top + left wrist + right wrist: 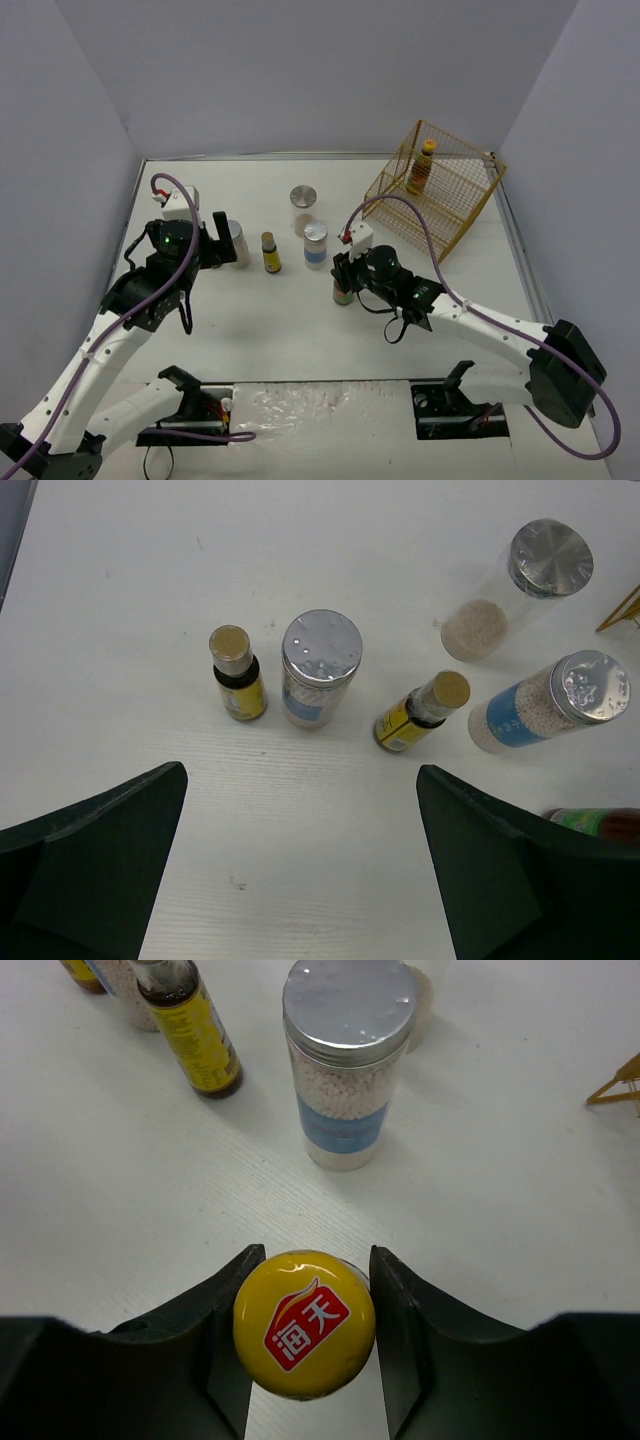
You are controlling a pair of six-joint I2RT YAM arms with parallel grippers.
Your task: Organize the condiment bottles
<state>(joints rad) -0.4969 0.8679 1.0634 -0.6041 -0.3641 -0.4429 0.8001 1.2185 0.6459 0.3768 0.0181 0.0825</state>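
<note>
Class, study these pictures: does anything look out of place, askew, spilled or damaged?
Only the wire basket at the far right: it sits turned at an angle to the table, with one bottle standing inside. The other bottles stand upright, and nothing looks spilled or broken.

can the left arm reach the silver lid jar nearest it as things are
Probably yes. The left end effector is open, and the jar stands upright just ahead of it with only bare table between. A small yellow-labelled bottle stands close beside the jar and might get nudged.
</note>
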